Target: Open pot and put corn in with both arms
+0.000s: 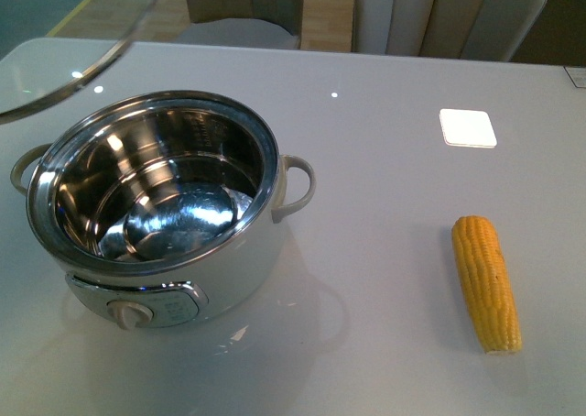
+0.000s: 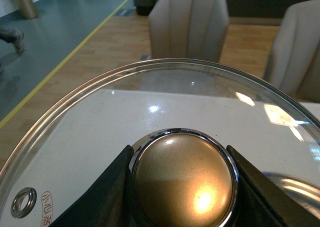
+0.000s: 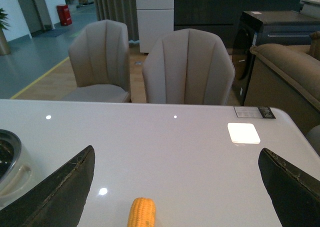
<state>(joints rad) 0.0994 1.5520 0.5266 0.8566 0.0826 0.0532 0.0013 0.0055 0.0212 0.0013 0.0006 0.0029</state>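
Steel-rimmed glass, the lid (image 1: 108,55) hung clear of the pot (image 1: 249,268), up and to the pot's far left, its knob (image 2: 182,169) clamped between the fingers of the left gripper (image 2: 181,189). The pot stood open and empty on the desk (image 1: 385,159). The corn (image 1: 487,283) lay well to the right of the pot, untouched, with the right gripper (image 3: 175,197) spread wide above it. Opening looked done; the next move likely called for that gripper to descend, close across the cob and carry it over the pot's rim.

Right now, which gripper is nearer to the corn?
Right. The right gripper hangs open right by the corn; the left gripper holds the lid on the pot's far side.
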